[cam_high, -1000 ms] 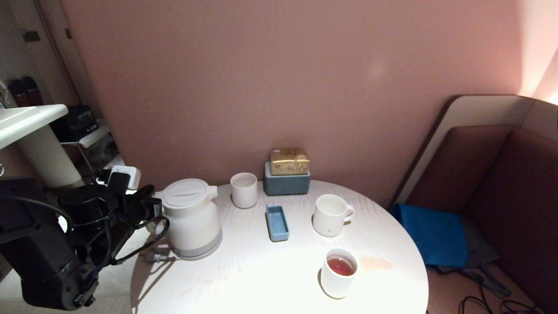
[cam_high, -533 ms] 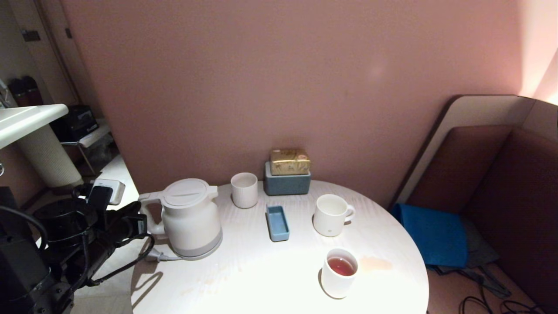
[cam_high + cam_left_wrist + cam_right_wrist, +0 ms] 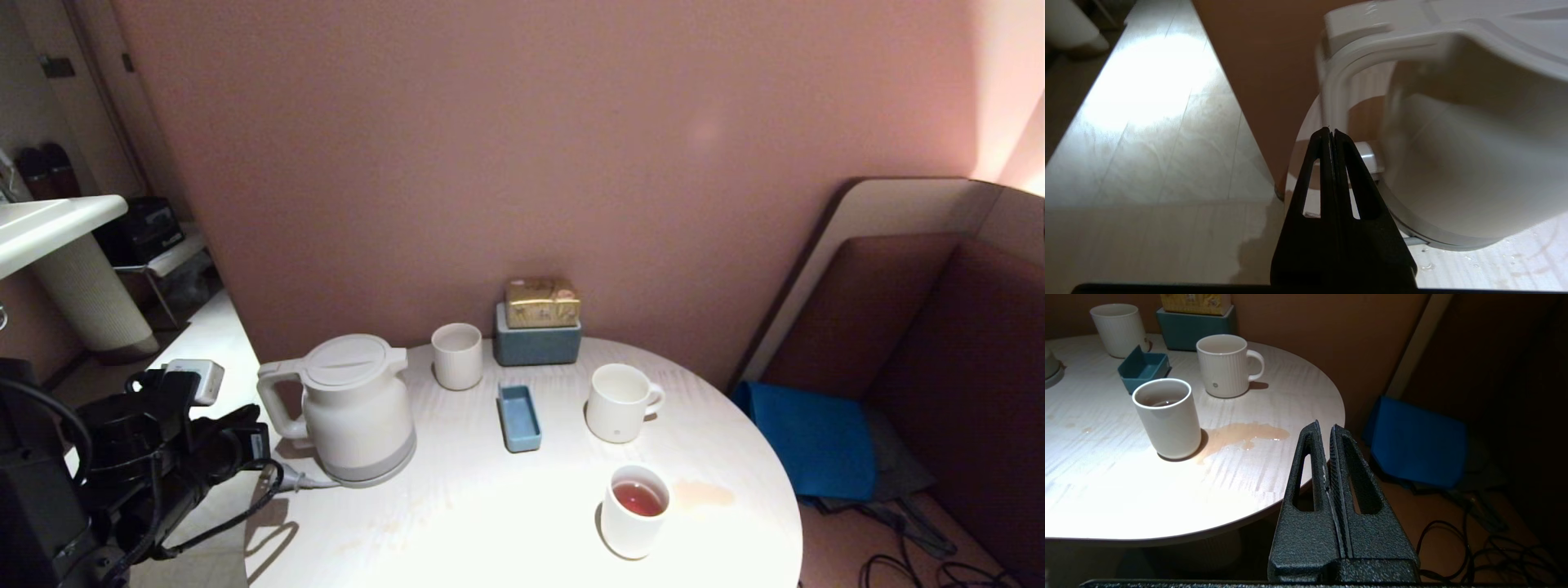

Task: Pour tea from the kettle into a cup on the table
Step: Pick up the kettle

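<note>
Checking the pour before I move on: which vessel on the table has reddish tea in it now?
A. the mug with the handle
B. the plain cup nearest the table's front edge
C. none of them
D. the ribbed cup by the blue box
B: the plain cup holds reddish tea; the mug and the ribbed cup show none.

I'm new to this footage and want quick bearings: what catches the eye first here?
The off-white kettle stands at the round table's left edge, with the shut left gripper just off its loop handle. Near the front right, the plain white cup holds reddish tea, and a pale brownish puddle lies beside it. The right gripper hangs shut off the table's right rim.
</note>
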Controlling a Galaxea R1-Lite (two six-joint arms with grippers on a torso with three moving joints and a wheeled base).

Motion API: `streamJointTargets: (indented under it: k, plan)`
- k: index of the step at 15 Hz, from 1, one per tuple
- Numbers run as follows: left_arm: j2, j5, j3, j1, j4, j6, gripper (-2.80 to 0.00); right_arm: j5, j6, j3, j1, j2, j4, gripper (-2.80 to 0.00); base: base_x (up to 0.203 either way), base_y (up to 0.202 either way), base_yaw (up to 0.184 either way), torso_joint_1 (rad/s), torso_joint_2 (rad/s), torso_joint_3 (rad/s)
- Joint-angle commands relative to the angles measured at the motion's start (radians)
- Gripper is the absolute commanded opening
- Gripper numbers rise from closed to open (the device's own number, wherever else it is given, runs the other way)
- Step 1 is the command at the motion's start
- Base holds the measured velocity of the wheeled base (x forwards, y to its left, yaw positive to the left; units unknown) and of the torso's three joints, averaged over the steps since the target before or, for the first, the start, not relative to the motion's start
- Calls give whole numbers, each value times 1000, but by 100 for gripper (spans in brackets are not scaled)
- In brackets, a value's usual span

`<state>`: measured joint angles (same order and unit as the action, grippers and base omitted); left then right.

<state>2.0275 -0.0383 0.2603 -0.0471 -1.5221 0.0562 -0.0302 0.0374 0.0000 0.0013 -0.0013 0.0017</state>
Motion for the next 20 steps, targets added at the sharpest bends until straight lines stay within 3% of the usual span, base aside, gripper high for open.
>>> streamJointTargets:
  k: [1, 12, 16, 20]
  plan:
    - [23, -1, 10, 0, -48, -21, -280, 0, 1, 0, 0, 1, 0, -280, 0, 0, 0, 0, 0, 0]
    - [-3, -5, -3, 0, -48, -21, -280, 0, 1, 0, 0, 1, 0, -280, 0, 0, 0, 0, 0, 0]
    - [12, -5, 48, -18, -48, -9, -280, 0, 1, 0, 0, 1, 0, -280, 0, 0, 0, 0, 0, 0]
    - [-11, -2, 0, 9, -48, -7, -280, 0, 1, 0, 0, 1, 0, -280, 0, 0, 0, 0, 0, 0]
